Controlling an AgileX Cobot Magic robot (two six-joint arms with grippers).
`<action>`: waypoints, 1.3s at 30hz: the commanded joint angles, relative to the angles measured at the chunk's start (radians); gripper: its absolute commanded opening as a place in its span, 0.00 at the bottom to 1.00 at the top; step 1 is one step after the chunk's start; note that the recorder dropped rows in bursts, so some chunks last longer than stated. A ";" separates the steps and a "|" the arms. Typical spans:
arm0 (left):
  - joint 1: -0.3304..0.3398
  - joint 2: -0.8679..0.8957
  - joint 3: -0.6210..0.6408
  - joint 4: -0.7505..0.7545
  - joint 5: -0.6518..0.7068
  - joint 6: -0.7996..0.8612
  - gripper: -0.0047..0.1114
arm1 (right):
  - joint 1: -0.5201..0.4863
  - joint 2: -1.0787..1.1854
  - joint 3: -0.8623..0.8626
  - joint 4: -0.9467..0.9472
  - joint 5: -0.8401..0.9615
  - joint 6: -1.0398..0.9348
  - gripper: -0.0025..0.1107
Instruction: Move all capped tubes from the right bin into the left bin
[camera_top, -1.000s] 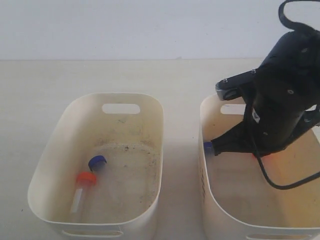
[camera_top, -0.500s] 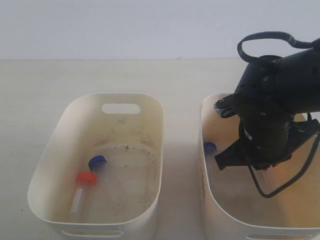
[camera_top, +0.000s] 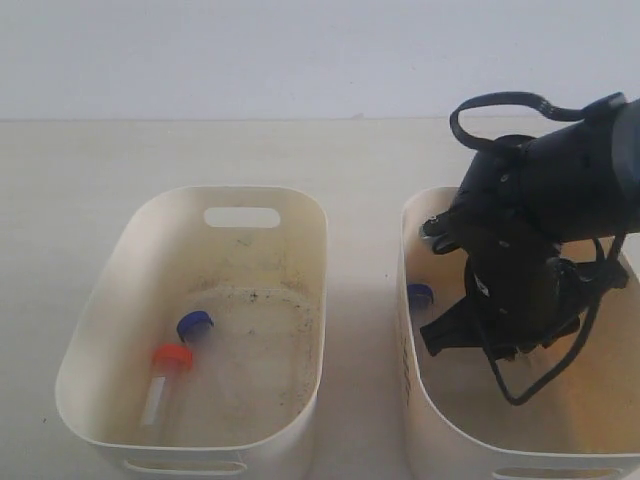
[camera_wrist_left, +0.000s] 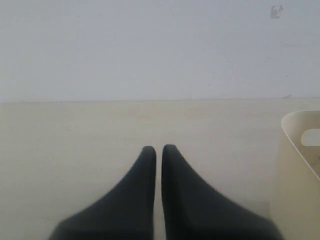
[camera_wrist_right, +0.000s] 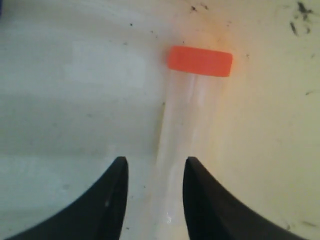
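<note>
In the right bin (camera_top: 428, 438), the orange-capped tube (camera_wrist_right: 175, 125) lies lengthwise between the right arm's open jaws, cap pointing away from them, while the left arm's closed jaws hang well apart.

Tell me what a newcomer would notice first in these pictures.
The bulky black right arm sits low inside the right bin, its gripper straddling an orange-capped tube on the bin's floor. Next comes the left bin, with a grimy ring, a blue-capped tube and a second orange-capped tube.
</note>
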 joint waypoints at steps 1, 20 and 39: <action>-0.007 0.004 -0.002 -0.003 -0.007 -0.004 0.08 | 0.000 0.023 0.000 -0.040 0.027 0.024 0.34; -0.007 0.004 -0.002 -0.003 -0.007 -0.004 0.08 | 0.000 0.025 0.000 -0.116 0.070 0.055 0.34; -0.007 0.004 -0.002 -0.003 -0.007 -0.004 0.08 | 0.019 0.018 -0.004 -0.183 0.214 0.108 0.34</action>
